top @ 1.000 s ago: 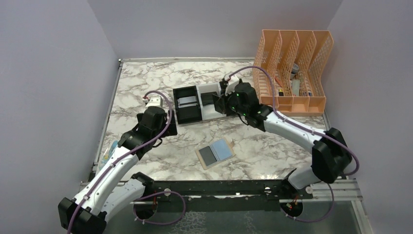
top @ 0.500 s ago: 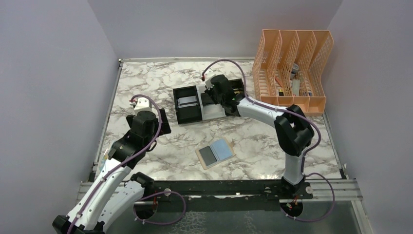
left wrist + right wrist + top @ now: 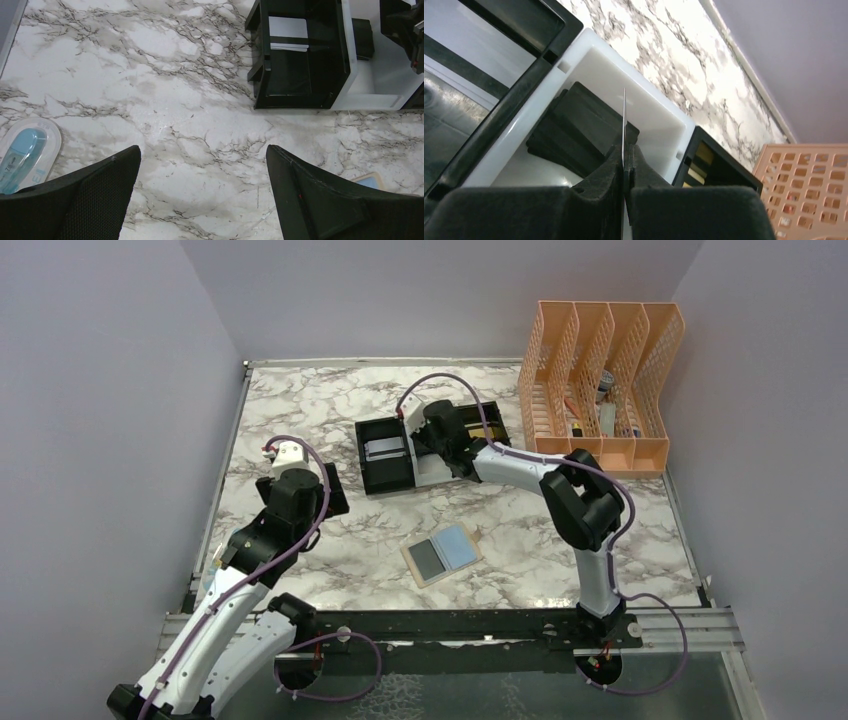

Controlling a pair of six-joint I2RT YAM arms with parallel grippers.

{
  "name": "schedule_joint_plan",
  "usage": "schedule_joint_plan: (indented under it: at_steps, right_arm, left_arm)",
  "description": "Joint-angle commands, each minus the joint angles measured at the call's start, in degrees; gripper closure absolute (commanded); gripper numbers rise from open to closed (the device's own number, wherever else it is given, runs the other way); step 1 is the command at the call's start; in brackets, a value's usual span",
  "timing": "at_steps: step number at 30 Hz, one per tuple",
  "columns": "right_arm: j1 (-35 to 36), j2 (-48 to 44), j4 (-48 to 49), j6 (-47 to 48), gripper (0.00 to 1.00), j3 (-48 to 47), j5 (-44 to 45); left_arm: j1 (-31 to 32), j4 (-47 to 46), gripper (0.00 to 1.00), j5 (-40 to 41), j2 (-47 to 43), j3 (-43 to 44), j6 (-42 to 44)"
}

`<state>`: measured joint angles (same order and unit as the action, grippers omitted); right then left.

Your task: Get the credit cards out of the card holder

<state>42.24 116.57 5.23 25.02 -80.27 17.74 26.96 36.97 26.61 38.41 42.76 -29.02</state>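
My right gripper (image 3: 624, 150) is pinched tight on a card (image 3: 624, 112). The card shows edge-on as a pale sliver standing between the pads, above the white bin (image 3: 651, 107). It looks light, stiff and slick, so I judge a firm pinch on the flat faces near one short edge suits it. I cannot tell its colour. My left gripper (image 3: 202, 150) gapes wide over the veined marble table (image 3: 150, 100), holding nothing. The card holder (image 3: 441, 553), flat and tan with glossy bluish pockets, lies open near the table's front with a dark card (image 3: 428, 558) inside, well apart from both grippers.
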Motion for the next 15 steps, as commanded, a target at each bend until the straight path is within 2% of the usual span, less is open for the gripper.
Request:
schedule_joint_plan:
  at_steps: [1, 8, 15]
  right_arm:
    - [0.4, 3.6, 6.3, 6.7, 0.98, -2.3, 1.3]
    - [0.4, 5.3, 7.4, 11.7, 0.93, -2.7, -0.2]
    - [0.5, 7.4, 4.4, 13.7, 0.89, -4.2, -1.8]
  left_arm:
    - [-0.3, 0.4, 0.01, 1.0, -0.5, -0.3, 0.1]
    - [-0.3, 0.4, 0.01, 0.7, -0.6, -0.4, 0.1]
    - [-0.3, 0.4, 0.01, 0.5, -0.3, -0.4, 0.1]
